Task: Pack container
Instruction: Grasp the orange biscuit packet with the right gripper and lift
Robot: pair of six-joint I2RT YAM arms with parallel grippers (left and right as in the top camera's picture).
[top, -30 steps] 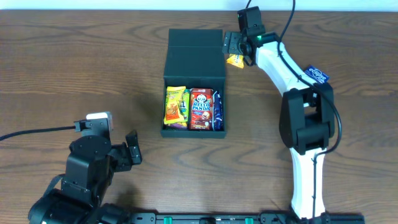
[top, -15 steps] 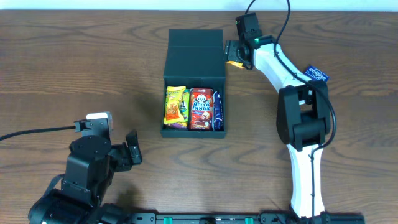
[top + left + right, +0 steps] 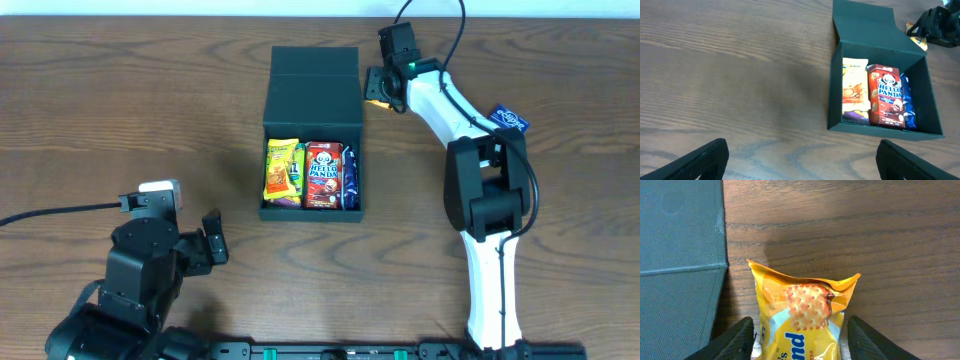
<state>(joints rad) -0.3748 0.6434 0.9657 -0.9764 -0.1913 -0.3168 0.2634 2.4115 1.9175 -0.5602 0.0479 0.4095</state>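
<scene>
My left gripper [image 3: 213, 243] waits with jaws wide apart; the container [image 3: 314, 80] sits mid-desk, lid back, several snacks [image 3: 322, 175] inside. Just right of its lid, my right gripper [image 3: 799, 341] has narrowed around the yellow cracker packet [image 3: 801, 305] but is not yet clamped, so I judge the lift comes next.

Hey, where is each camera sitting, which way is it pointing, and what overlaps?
Overhead: fixed above the table, facing straight down; shows container, left gripper, right gripper.
Left wrist: rides the left gripper, facing across the table toward the container; its fingertips at bottom corners.
Right wrist: rides the right gripper, facing down at yellow snack packet; fingers flank it.
Shared: the container appears in all three.
</scene>
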